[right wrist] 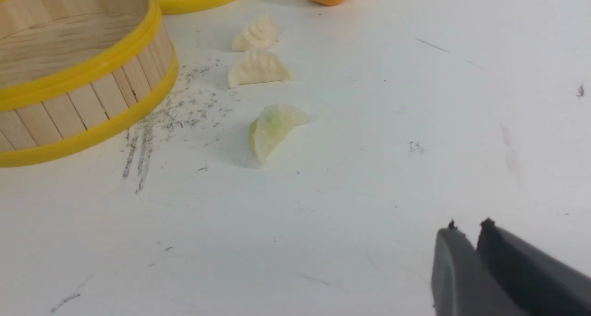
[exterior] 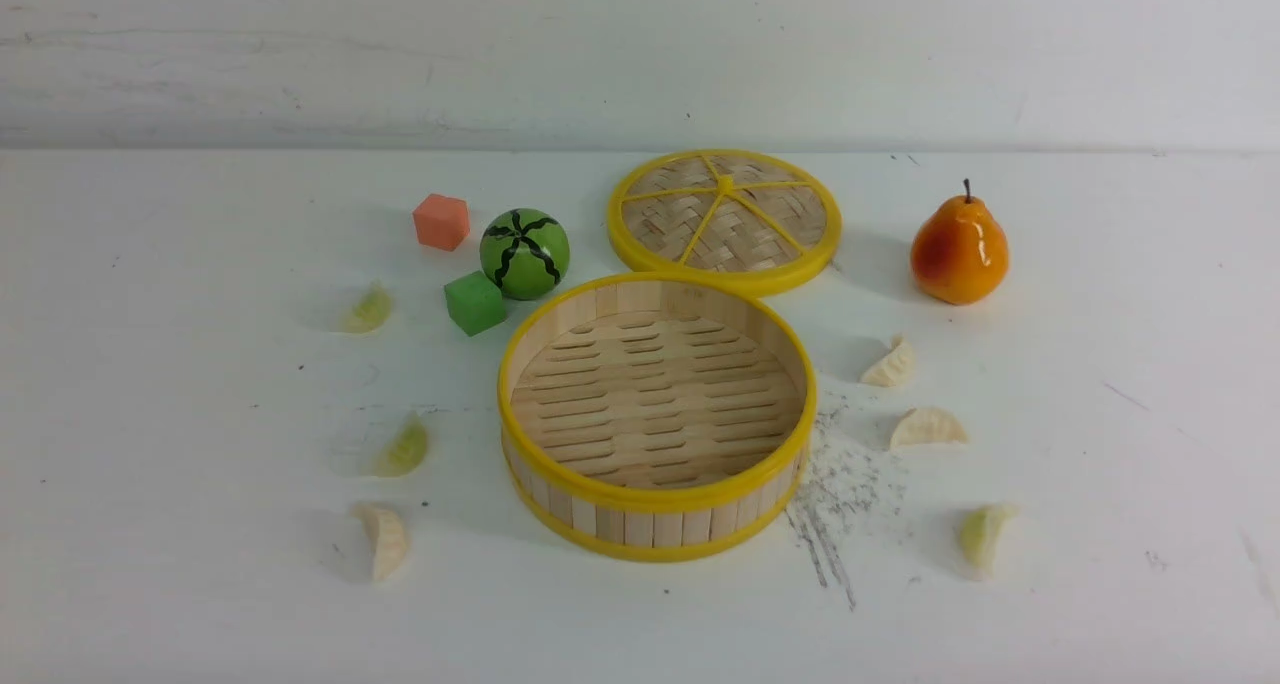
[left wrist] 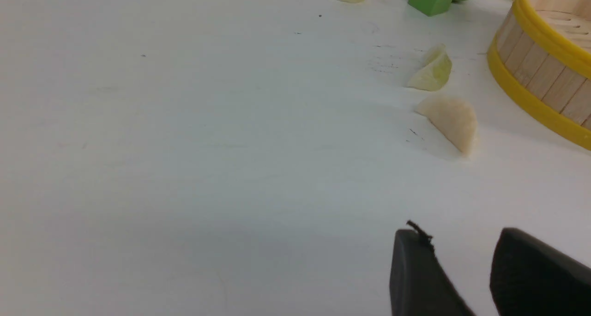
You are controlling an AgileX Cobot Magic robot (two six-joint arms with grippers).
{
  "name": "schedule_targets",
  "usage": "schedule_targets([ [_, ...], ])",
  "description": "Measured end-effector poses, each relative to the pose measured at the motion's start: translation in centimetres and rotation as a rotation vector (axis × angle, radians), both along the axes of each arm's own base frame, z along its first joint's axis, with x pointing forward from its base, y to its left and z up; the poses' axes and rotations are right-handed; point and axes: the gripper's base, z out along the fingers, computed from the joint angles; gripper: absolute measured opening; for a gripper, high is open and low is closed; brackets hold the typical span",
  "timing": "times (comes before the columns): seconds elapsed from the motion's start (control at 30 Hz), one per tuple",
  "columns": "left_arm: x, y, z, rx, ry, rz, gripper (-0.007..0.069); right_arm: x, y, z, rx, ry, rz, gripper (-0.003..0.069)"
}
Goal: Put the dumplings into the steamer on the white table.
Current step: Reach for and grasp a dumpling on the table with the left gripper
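Bare counter point(exterior: 640, 624) fills the lower frame and both outer sides, leaving wide passage. The steamer point(exterior: 650, 524) at centre is open from above; its wall blocks sideways entry. Its lid point(exterior: 724, 220), striped ball point(exterior: 524, 253), green cube point(exterior: 474, 303) and orange cube point(exterior: 441, 221) crowd the upper middle; a pear point(exterior: 958, 247) stands upper right. The dumplings point(exterior: 384, 539) lie singly, each ringed by free counter.

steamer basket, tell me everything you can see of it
The steamer is a round, shallow basket: wall of pale upright wooden strips, yellow rims top and bottom, slatted floor. It stands upright and open near the middle of the white table and holds nothing. The woven disc lies just behind it; whether they touch cannot be told. The green cube sits off its left rear, apart. Grey scratches mark the table by its right front.
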Motion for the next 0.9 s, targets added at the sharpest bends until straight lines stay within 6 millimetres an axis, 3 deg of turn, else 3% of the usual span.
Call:
schedule_targets([
  [0.9, 0.02, 0.07, 0.06, 0.022, -0.008, 0.001, 0.0239, 0.00, 0.00, 0.00, 0.000, 0.000, 0.000, 0.0104],
])
